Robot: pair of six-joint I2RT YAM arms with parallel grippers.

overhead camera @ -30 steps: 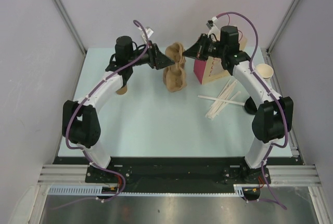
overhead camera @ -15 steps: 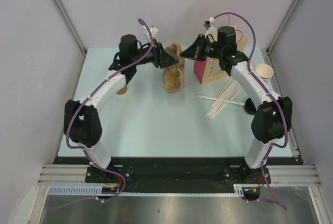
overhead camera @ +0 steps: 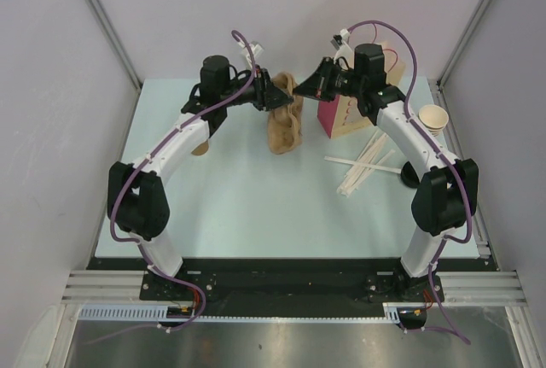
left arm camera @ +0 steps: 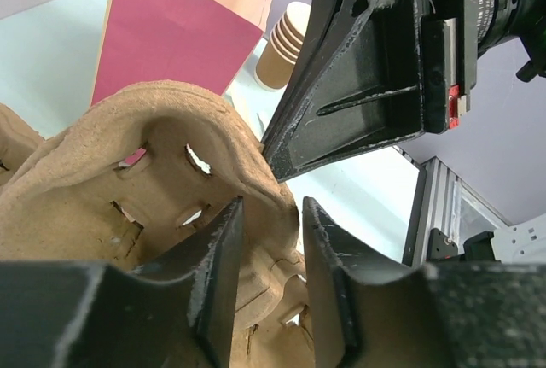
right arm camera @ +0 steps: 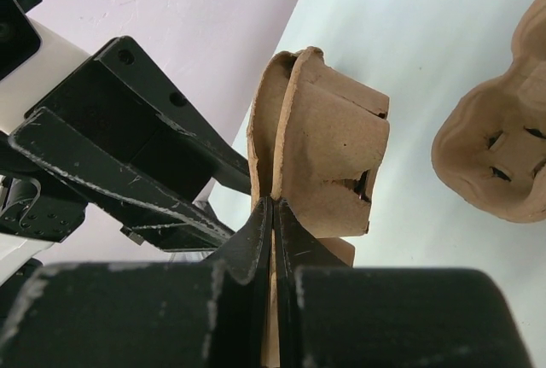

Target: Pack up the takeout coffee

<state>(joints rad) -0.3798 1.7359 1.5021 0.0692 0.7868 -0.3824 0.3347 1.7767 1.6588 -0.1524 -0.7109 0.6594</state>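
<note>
A brown pulp cup carrier (overhead camera: 287, 86) hangs between my two grippers at the back of the table. My right gripper (right arm camera: 273, 204) is shut on its thin edge (right arm camera: 320, 142). My left gripper (left arm camera: 271, 214) straddles the carrier's ridge (left arm camera: 171, 163) from the other side, with its jaws apart and a gap showing beside the right finger. The lower part of the same carrier (overhead camera: 284, 133) hangs just below the grippers. The takeout coffee (overhead camera: 201, 146) shows only as a small brown cup, mostly hidden behind my left forearm.
A pink paper bag (overhead camera: 328, 116) stands right of the carrier, behind the right arm. A stack of pale lidless cups (overhead camera: 433, 117) sits at the right edge. Wooden stirrers (overhead camera: 367, 163) lie scattered in front of the bag.
My left gripper has moved right onto the carrier and its jaws have narrowed around the ridge. The right gripper has stayed shut on the carrier's edge and shifted slightly left.
</note>
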